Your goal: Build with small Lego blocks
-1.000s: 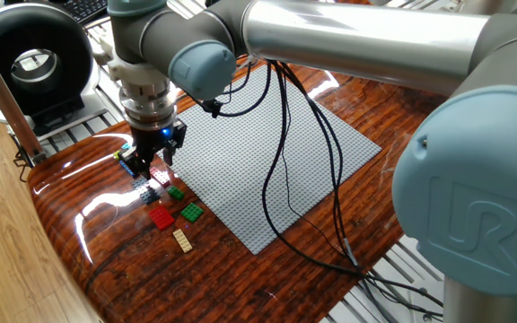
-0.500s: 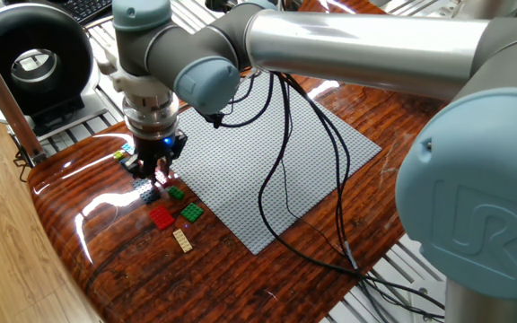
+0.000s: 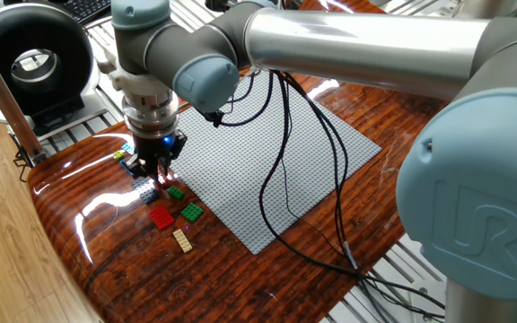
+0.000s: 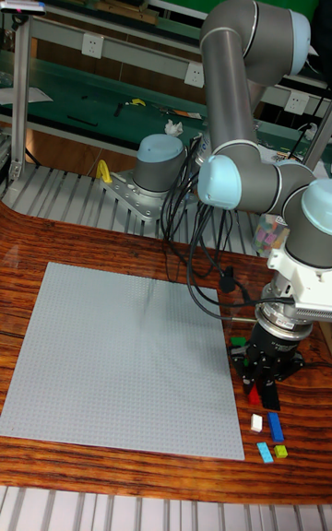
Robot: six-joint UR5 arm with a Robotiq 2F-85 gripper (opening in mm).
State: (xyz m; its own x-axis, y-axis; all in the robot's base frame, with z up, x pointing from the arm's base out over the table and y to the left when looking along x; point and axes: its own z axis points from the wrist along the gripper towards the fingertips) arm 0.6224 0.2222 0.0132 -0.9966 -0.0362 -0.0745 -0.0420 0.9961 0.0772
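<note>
My gripper (image 3: 157, 172) points down at the table's left end, just off the grey baseplate (image 3: 258, 152). In the tall fixed view a small red block (image 4: 255, 394) shows beside the fingertips of the gripper (image 4: 261, 387), at table level. Whether the fingers press on it is hidden. Loose small Lego blocks lie around: a red one (image 3: 161, 217), two green ones (image 3: 191, 212) (image 3: 176, 192), a tan one (image 3: 182, 240), a yellow-green one (image 3: 119, 156), and a white one (image 4: 256, 421) beside a blue one (image 4: 276, 424).
Black cables (image 3: 281, 179) hang from the arm and trail across the baseplate. A black round device (image 3: 32, 63) stands at the back left. The rounded wooden table edge (image 3: 61, 242) runs close to the blocks.
From a second ago the gripper closed. It has held still for the last half second.
</note>
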